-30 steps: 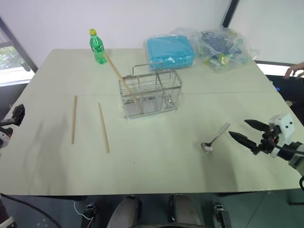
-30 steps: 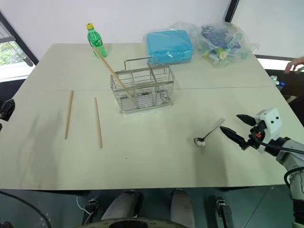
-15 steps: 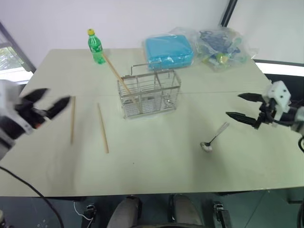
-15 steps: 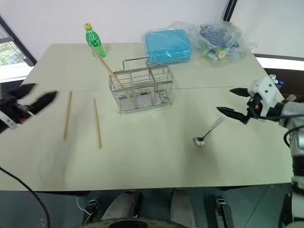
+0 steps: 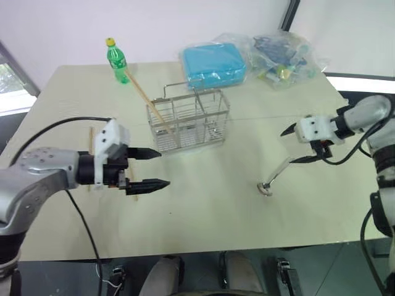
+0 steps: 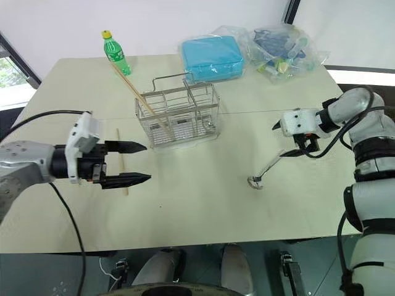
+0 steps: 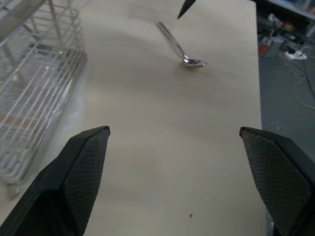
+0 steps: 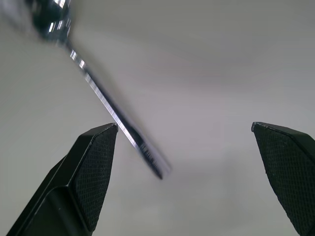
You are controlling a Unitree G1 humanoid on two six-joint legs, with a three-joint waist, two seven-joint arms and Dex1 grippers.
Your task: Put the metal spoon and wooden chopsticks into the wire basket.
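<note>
Spoon (image 8: pixel 106 101) handle end close under right gripper (image 5: pixel 297 145) in wrist view. Left gripper (image 6: pixel 137 163) level, pointing right, near basket (image 6: pixel 178 115). Both jaws spread, empty.

A lab-like test room: a bare pale table (image 6: pixel 203 203) against white walls (image 6: pixel 173 24), cables (image 7: pixel 290 49) on the floor.

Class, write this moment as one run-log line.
right gripper: open, above spoon handle | left gripper: open, empty, beside basket | chopsticks: one in basket, others on table
</note>
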